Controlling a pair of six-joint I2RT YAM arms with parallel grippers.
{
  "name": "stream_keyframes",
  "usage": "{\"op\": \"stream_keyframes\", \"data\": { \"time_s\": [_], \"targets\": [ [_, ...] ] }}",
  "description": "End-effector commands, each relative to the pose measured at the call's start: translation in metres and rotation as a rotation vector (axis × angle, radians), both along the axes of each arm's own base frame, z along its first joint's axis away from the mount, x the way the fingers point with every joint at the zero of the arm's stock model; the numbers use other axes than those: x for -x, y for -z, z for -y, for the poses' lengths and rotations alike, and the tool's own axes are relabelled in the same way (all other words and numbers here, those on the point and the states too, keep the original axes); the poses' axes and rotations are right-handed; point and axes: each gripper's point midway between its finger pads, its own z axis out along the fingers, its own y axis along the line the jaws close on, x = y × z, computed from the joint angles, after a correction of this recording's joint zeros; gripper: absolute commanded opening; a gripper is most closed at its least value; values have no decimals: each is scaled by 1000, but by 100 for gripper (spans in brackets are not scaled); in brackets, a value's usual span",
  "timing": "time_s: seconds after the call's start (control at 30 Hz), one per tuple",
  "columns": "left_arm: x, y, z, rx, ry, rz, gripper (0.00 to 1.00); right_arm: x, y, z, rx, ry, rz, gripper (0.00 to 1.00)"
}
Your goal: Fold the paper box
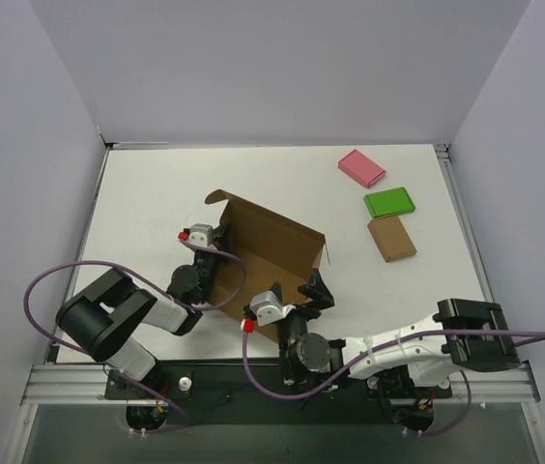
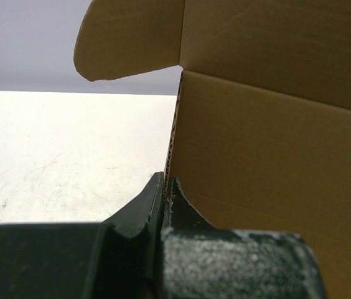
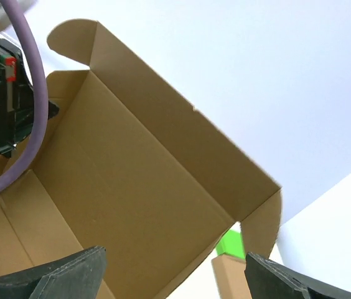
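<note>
The paper box (image 1: 271,242) lies partly folded mid-table, its long far panel raised, with a rounded flap at each end. My left gripper (image 1: 220,255) is at the box's left side. In the left wrist view its jaws (image 2: 165,187) are shut on the corrugated edge of a side wall of the paper box (image 2: 269,143). My right gripper (image 1: 313,287) is at the box's near right corner, open. Its fingertips (image 3: 60,277) stand wide apart at the bottom of the right wrist view, with the inside of the paper box (image 3: 138,180) ahead and nothing between them.
A pink block (image 1: 361,167), a green block (image 1: 389,202) and a small brown block (image 1: 391,238) lie at the back right. The green block (image 3: 230,244) and brown block (image 3: 228,279) show past the box's right flap. White walls enclose the table.
</note>
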Motion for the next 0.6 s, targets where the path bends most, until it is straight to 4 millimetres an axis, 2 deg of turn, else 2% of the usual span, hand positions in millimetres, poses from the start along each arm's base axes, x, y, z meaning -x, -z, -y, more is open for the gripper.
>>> {"op": "stream_keyframes", "data": {
  "time_s": [0.0,0.07,0.1,0.17,0.2,0.23,0.27,0.3,0.33,0.37,0.47,0.5,0.53,0.57],
  "targets": [
    [18,53,1,-87,49,-113,0,7,-60,-1,-300,3,-22,97],
    [20,56,0,-90,53,-111,0,8,-76,-4,-226,-6,-13,97],
    [21,55,0,-85,58,-104,0,8,-93,-10,-238,-19,-3,97],
    [24,61,-1,-88,63,-111,0,5,-104,-18,-147,-34,18,97],
    [25,61,-1,-86,66,-108,0,3,-110,-26,-142,-60,32,98],
    [26,61,-1,-81,70,-101,0,1,-125,-34,-170,-88,34,98],
    [26,61,-1,-82,70,-102,0,1,-111,-41,-194,-144,-20,98],
    [28,65,-2,-91,72,-113,0,-15,-106,-38,-242,-174,-86,92],
    [29,64,-1,-88,78,-112,0,-15,-108,-58,-314,-329,-208,88],
    [29,64,-2,-89,81,-113,0,-22,-114,-50,-367,-341,-219,87],
    [32,67,0,-109,99,-129,0,-36,-140,-46,-411,-370,-185,89],
    [33,73,0,-127,102,-153,0,-59,-141,-32,-443,-323,-213,88],
    [33,70,1,-131,109,-149,0,-59,-136,-37,-442,-398,-287,88],
    [34,71,2,-136,120,-153,0,-66,-145,-33,-483,-410,-300,88]
  ]
}}
